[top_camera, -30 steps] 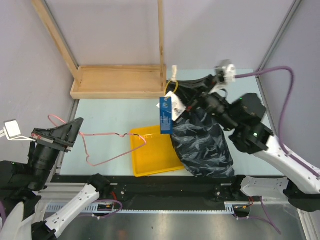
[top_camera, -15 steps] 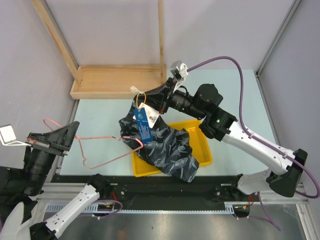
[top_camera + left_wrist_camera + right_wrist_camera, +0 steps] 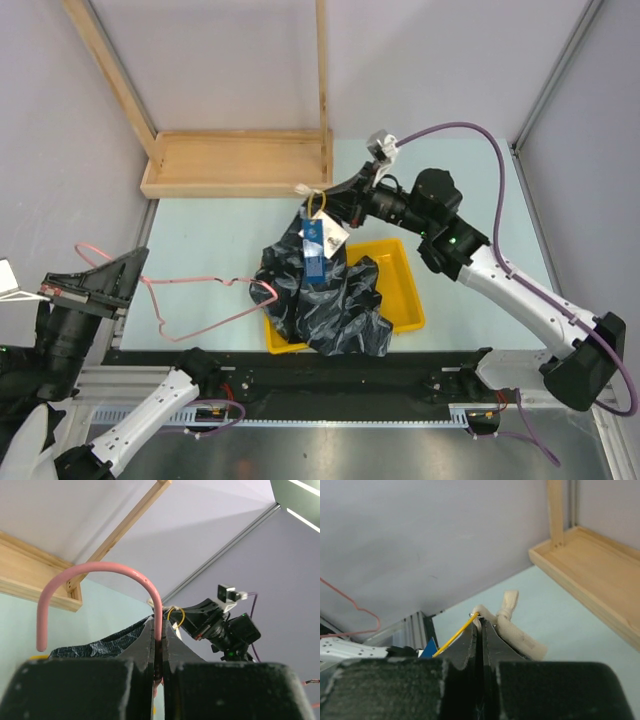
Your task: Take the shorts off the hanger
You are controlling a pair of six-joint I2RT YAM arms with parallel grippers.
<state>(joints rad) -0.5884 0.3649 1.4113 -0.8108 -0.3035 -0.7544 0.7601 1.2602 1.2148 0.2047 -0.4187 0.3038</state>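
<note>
Noted shorts of black, slightly glossy fabric with a pale grey wavy print, bunched and creased, hanging from the right gripper and draping onto the near left part of a yellow tray. Logged the right fingers pressed together on the tagged top edge of the shorts. Seen from the right wrist with a thin yellow loop and a pale twisted strip coming out beside the closed tips. Counted a white tag and a blue tag of paper dangling below that grip. Recorded the hanger as thin pink wire, triangular, with a rounded hook and a notched shoulder, held above the table by the left gripper, fingers clamped tight on the wire just under the hook. Traced the wire rightward as far as the left edge of the shorts; cannot tell whether caught in the fabric or merely touching. Described the tray as shallow, rectangular and smooth, holding the lower folds of the shorts. Noted a matte pale green table top, a shallow wooden tray with upright slats at the far edge, plain lilac-grey walls, and a purple cable arching over the right arm.
</note>
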